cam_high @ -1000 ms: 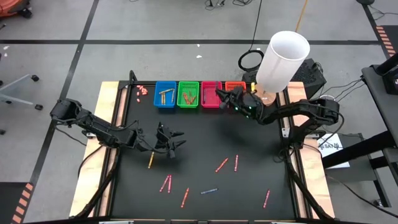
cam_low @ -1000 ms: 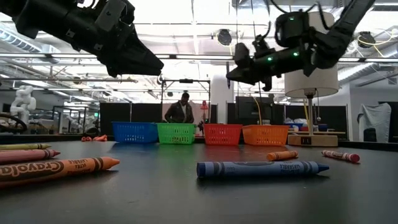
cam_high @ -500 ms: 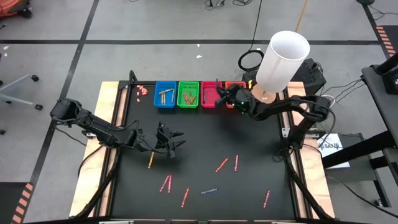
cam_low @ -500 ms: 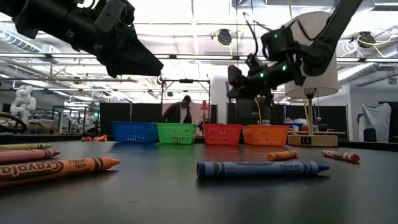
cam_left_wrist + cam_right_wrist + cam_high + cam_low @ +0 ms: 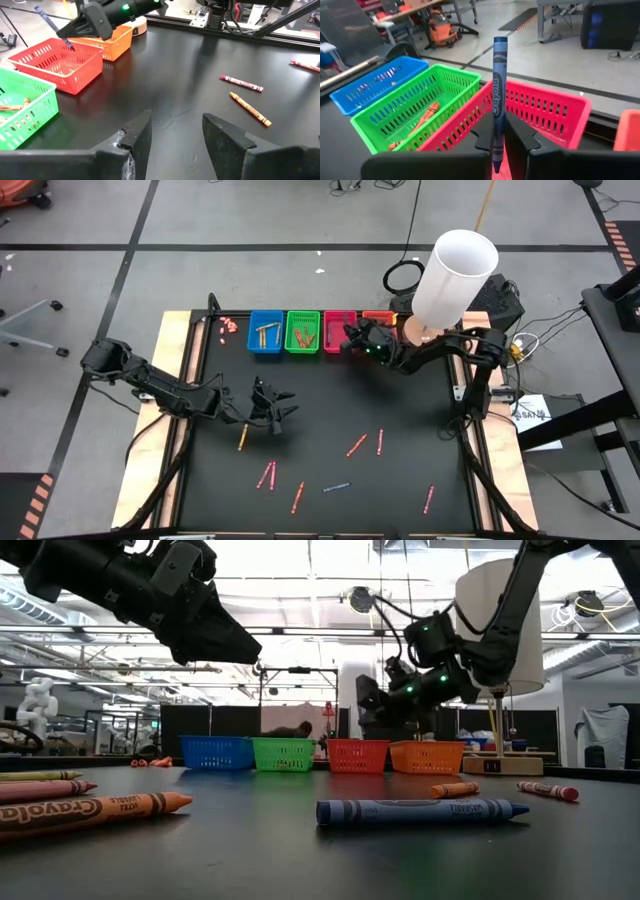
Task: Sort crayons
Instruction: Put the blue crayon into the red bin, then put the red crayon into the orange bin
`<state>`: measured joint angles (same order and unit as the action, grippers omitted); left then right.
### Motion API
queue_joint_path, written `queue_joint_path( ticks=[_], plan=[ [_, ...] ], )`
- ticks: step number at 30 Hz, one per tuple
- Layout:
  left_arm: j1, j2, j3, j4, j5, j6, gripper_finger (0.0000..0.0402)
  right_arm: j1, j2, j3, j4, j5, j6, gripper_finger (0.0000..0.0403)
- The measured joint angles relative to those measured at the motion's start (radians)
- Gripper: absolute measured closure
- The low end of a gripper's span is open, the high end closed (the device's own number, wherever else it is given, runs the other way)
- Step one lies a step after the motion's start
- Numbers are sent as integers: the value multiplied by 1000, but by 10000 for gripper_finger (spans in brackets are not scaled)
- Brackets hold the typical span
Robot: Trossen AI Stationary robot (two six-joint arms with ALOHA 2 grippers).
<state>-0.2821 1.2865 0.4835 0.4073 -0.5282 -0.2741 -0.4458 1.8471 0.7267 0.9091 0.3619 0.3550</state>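
Left gripper (image 5: 280, 409) hovers low over the black table (image 5: 330, 390), fingers apart and holding nothing; a yellow-orange crayon (image 5: 242, 438) lies just short of it, toward the table's near edge. Beyond it, along the far edge, stand the blue basket (image 5: 266, 332) and the green basket (image 5: 302, 331), each already with a few crayons inside.

Right gripper (image 5: 350, 332) hangs over the pink basket (image 5: 339, 330), just past the green one, its fingers clamped on a blue crayon (image 5: 498, 95) held upright. The orange basket (image 5: 107, 39) sits on its far side.

Sorting looks partly done, by my reading: some sticks are binned, one is in the grip, and several lie loose well back from both grippers — two pink crayons (image 5: 267, 475), an orange-red crayon (image 5: 297, 497), another blue crayon (image 5: 336, 487), an orange one, a red one (image 5: 367, 443) and a red crayon (image 5: 428, 499) near the front right corner.
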Motion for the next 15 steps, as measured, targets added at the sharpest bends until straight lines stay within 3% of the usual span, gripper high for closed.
queue_joint_path(
  ticks=[12, 15],
  plan=[
    [-2, 0, 0, -8, 0, -8, 228, 0, 19, 86, -126, -1, 17, 309],
    [-2, 0, 0, -8, 0, -9, 228, 8, -19, 86, -169, -92, -18, 296]
  ],
)
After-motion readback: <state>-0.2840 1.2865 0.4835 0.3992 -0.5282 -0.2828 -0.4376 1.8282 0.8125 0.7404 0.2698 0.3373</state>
